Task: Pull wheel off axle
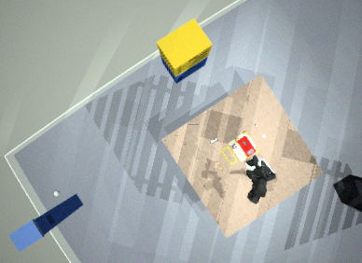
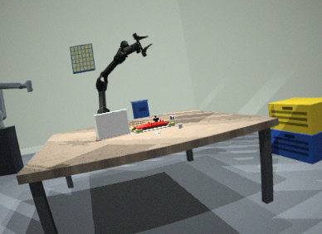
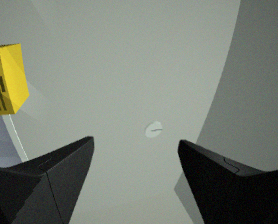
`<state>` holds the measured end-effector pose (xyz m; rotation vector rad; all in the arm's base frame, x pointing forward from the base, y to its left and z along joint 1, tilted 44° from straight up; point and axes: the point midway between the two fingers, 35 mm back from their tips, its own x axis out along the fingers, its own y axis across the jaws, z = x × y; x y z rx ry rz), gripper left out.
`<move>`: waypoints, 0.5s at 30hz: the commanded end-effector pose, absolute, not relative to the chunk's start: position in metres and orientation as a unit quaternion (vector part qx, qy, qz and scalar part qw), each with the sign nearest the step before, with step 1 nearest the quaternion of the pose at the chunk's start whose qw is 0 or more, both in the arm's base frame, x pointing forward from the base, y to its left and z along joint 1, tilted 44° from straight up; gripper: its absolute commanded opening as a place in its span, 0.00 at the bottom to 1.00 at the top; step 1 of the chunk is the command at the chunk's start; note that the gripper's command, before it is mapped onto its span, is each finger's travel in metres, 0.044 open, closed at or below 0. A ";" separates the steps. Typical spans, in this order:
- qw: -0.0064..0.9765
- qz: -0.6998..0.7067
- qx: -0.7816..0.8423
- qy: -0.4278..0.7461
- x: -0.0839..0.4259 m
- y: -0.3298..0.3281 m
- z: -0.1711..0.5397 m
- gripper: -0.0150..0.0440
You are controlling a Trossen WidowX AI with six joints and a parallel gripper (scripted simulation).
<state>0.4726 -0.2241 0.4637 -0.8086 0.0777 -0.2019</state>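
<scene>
My gripper point(image 2: 150, 40) point(image 3: 137, 144) is open and empty, high above the table; only the far wall shows between its fingers in the wrist view. A red board point(image 1: 245, 145) point(image 2: 145, 126) with small parts lies on the table in front of the arm's base. A small black thing point(image 2: 156, 119) stands up at the board, perhaps the wheel on its axle; it is too small to tell. The marked area point(image 1: 232, 154), a yellow outline, lies beside the board in the top view. The wheel does not show in the wrist view.
A white panel point(image 2: 112, 124) stands by the arm's base. Small pale pieces point(image 1: 214, 140) point(image 2: 180, 125) lie around the board. Yellow and blue crates point(image 1: 184, 44) point(image 2: 295, 116) stand beyond the table point(image 1: 196, 177) point(image 2: 75, 151). Another arm point(image 2: 14, 85) is at far left.
</scene>
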 end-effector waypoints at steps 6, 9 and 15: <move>0.976 0.013 -0.092 0.195 0.507 -0.181 0.335 0.76; 0.965 0.033 0.013 0.259 0.509 -0.162 0.294 0.76; 0.889 0.038 0.224 0.398 0.498 -0.117 0.217 0.76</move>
